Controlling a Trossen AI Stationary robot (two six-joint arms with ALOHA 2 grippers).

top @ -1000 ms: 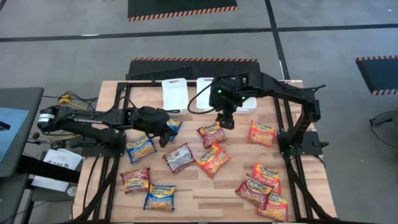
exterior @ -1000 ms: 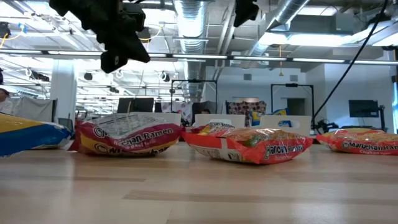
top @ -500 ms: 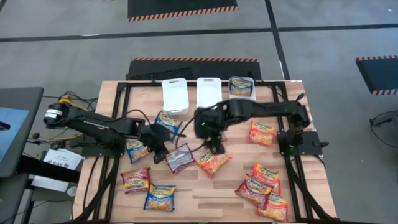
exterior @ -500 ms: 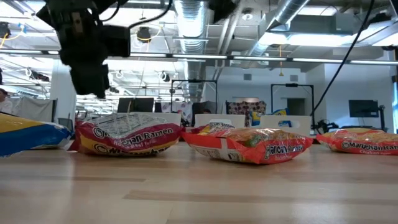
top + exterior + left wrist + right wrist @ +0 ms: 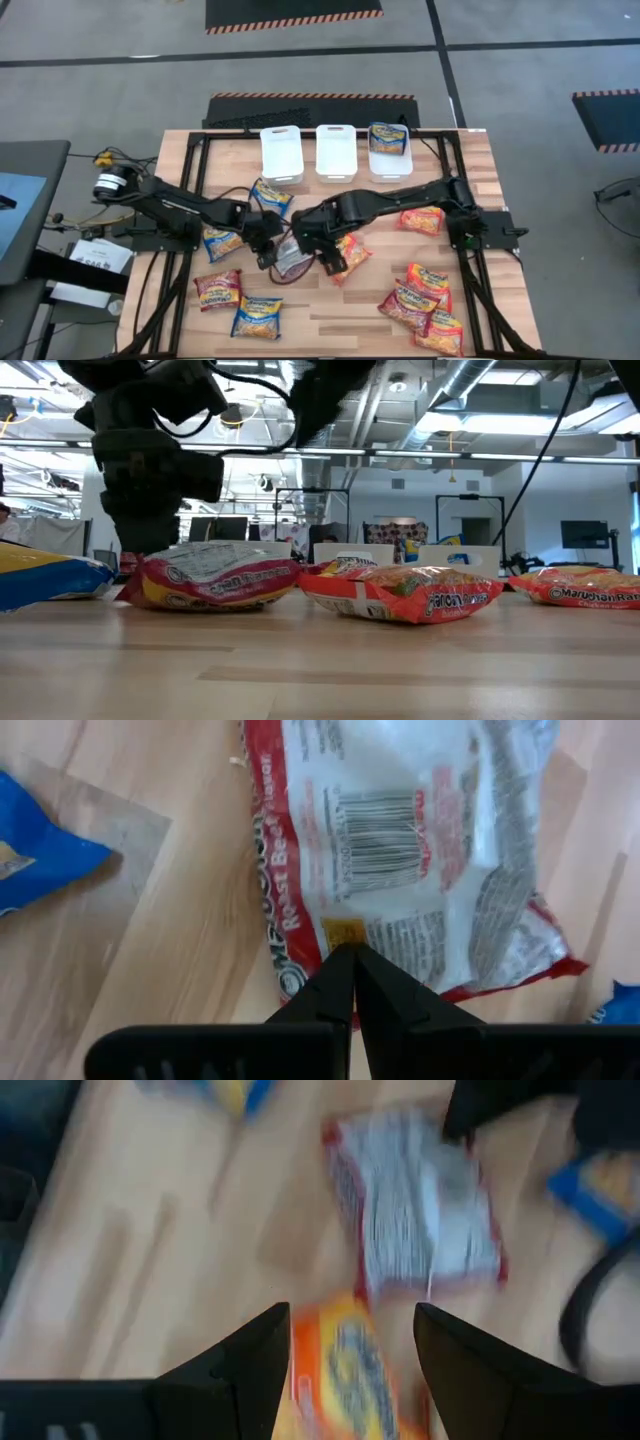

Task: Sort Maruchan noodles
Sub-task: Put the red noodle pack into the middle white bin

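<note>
L gripper [image 5: 266,258] w/ fingers pressed together, nothing between them, tips at the edge of the red packet [image 5: 290,254] lying face-down near table [image 5: 330,310] centre. R gripper [image 5: 335,262] spread wide, empty, hovering over the orange packet [image 5: 347,255] just at 3 o'clock of the red one. Other packets scattered: blue ones [image 5: 257,316] at 7–9 o'clock, orange/red cluster [image 5: 420,305] at 4 o'clock, one orange [image 5: 421,219] at 2 o'clock. Three white bins [image 5: 281,155] at 12 o'clock; the rightmost holds a blue packet [image 5: 387,138].

Three white bins [image 5: 336,152] stand in a row at the wooden table's [image 5: 330,315] far edge; a black mat [image 5: 292,13] lies beyond.
</note>
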